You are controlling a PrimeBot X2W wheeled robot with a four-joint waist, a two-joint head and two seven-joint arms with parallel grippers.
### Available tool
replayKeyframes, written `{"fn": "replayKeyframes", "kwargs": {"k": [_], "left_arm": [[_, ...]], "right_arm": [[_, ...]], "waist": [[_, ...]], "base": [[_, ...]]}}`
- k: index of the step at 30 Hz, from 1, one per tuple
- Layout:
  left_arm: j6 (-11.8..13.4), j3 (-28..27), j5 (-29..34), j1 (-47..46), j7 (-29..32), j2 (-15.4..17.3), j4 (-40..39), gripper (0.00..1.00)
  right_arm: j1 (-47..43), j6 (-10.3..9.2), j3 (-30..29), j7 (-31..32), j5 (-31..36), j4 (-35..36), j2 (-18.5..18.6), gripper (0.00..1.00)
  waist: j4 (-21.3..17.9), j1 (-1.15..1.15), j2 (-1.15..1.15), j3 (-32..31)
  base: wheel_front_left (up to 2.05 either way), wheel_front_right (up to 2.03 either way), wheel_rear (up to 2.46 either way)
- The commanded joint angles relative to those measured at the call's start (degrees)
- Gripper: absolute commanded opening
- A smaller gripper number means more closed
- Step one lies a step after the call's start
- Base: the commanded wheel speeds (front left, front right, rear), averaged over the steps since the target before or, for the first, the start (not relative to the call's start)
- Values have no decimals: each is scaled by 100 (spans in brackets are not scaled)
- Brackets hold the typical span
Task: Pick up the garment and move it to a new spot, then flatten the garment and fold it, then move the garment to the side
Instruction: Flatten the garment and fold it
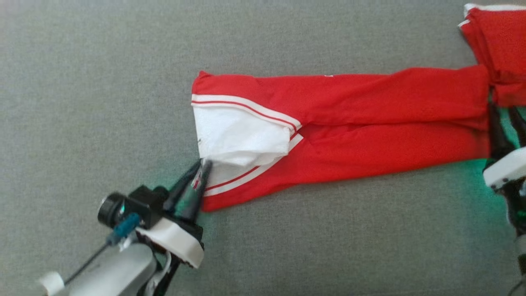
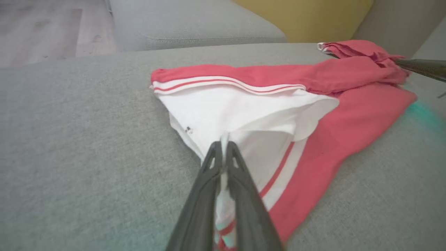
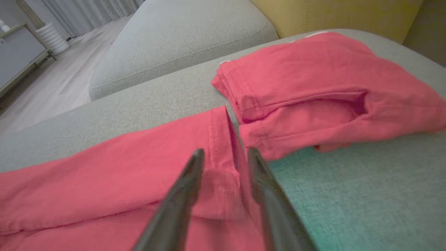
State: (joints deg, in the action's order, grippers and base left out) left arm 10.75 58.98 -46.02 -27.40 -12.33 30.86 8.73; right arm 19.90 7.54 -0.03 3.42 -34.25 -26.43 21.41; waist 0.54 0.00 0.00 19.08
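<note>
The garment (image 1: 370, 107), a red shirt with white stripes and white sleeves, lies stretched out lengthwise on the grey cushion (image 1: 102, 82). My left gripper (image 1: 202, 163) is at the shoulder end, shut on the white cloth. A white sleeve lies folded in over the shirt. My right gripper (image 1: 507, 123) is at the hem end. Its jaws stand apart on either side of the red hem (image 3: 223, 139), and the right gripper (image 3: 225, 151) is open.
A second red garment (image 1: 497, 37) lies folded just beyond the hem end, touching it (image 3: 313, 90). Another grey seat cushion (image 3: 181, 42) and a yellow cushion (image 3: 331, 14) are behind. Wooden floor (image 2: 41, 31) lies past the cushion's edge.
</note>
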Motion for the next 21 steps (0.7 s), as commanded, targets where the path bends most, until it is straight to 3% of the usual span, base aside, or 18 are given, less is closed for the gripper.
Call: {"fn": "replayKeyframes", "kwargs": {"k": [1, 7, 8, 14, 21], "left_arm": [[141, -297, -43, 64, -133, 74, -53, 100], [746, -603, 220, 589, -253, -112, 11, 100], [746, -603, 220, 589, -253, -112, 11, 100], [1377, -1393, 896, 1442, -264, -548, -379, 100], [1607, -2088, 1812, 2417, -266, -1162, -823, 100]], "right_arm": [[-225, -5, -38, -131, 80, 159, -2, 100], [-696, -5, -194, -533, 314, 268, -334, 100], [-696, -5, -194, -533, 314, 268, -334, 100], [-1270, -5, -267, -703, 401, 329, -736, 100], [-1621, -5, -513, -669, 279, 279, -1078, 100]], "waist": [[-12, 0, 0, -172], [17, 0, 0, -696], [17, 0, 0, -696], [114, 0, 0, -1237], [347, 0, 0, -1506]], "base": [[0, 0, 0], [0, 0, 0], [0, 0, 0], [0, 0, 0], [0, 0, 0]]}}
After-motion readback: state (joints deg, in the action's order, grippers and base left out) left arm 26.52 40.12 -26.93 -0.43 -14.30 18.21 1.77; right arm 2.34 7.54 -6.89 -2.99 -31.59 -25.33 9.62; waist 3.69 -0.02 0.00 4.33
